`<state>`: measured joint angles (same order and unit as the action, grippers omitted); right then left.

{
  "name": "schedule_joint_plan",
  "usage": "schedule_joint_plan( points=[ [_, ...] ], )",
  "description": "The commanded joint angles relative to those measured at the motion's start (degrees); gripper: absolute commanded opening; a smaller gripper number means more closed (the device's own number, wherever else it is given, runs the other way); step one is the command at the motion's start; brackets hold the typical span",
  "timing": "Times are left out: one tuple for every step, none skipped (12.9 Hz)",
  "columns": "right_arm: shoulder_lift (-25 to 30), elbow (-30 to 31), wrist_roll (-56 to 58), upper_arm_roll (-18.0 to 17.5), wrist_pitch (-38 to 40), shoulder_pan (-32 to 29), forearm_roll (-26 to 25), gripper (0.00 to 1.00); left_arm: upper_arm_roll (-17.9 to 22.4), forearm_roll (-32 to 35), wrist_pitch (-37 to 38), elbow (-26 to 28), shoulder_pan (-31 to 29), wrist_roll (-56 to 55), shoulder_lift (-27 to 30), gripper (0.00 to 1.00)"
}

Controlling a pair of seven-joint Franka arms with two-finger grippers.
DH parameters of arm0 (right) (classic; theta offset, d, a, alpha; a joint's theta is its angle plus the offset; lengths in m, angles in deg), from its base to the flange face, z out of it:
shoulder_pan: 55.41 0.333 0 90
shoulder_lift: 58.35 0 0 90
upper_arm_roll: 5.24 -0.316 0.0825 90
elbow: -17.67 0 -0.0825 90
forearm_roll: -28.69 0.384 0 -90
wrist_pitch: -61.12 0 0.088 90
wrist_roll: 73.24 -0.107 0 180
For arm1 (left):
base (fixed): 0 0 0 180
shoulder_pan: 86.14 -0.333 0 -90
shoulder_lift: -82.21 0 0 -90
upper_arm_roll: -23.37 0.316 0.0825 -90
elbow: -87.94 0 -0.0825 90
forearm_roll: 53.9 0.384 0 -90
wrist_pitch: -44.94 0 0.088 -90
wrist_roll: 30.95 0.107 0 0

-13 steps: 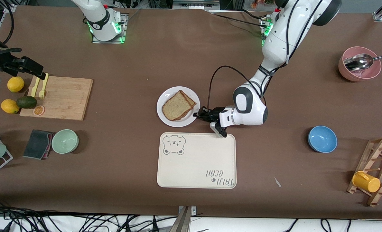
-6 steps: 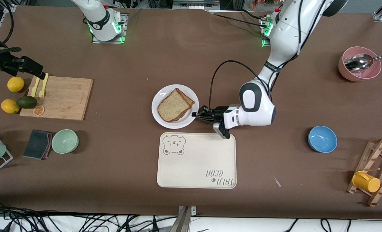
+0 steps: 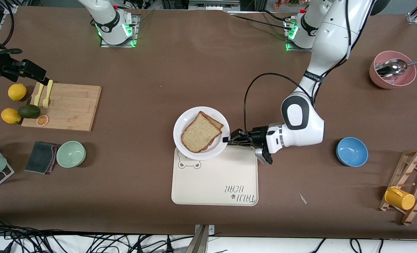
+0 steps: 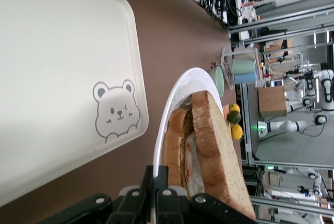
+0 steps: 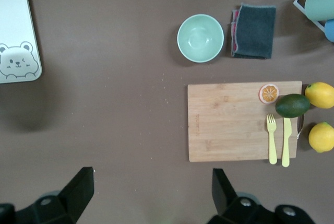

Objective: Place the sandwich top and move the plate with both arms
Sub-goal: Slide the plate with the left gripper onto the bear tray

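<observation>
Lifted since the earlier frame, your left gripper (image 3: 228,139) pinches the plate (image 3: 181,127) rim over the bear tray (image 3: 215,182), sandwich top (image 3: 199,133) aboard; tilting could slide it; right gripper (image 5: 151,192) waits open-jawed.

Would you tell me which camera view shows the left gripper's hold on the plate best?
The left wrist view: the left gripper pinches the rim of the plate. The front view shows it at the plate's edge, small. The right wrist view shows neither.
</observation>
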<state>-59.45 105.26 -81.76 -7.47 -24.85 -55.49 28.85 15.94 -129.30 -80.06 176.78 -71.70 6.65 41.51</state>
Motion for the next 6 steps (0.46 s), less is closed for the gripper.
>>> schedule_joint_plan(
  points=[
    [0.83, -0.40, 0.88, 0.21, 2.12, -0.01, 0.38, 1.00, 1.62, -1.33, 1.17, -5.85, 0.32, -3.14, -3.59, 0.00],
    [0.92, -0.40, 0.79, 0.12, 2.21, -0.01, 0.46, 1.00, 2.32, -1.51, 0.91, -8.47, 0.32, -3.59, -5.61, 0.00],
    [0.92, -0.40, 0.71, 0.12, 2.39, -0.01, 0.46, 1.00, 2.77, -1.51, 0.82, -12.07, 0.32, -4.29, -8.15, 0.00],
    [0.83, -0.40, 1.05, 0.12, 2.39, -0.01, 0.46, 1.00, 3.55, -1.51, 0.73, -15.50, 0.32, -5.08, -10.70, 0.00],
    [0.75, -0.40, 1.14, 0.12, 2.30, -0.01, 0.73, 1.00, 4.00, -1.59, 0.73, -18.06, 0.32, -5.87, -12.73, 0.00],
    [0.75, -0.31, 1.15, 0.12, 2.47, -0.01, 0.90, 1.00, 4.09, -1.60, 0.12, -19.82, 0.32, -6.05, -14.49, 0.00]
  ],
)
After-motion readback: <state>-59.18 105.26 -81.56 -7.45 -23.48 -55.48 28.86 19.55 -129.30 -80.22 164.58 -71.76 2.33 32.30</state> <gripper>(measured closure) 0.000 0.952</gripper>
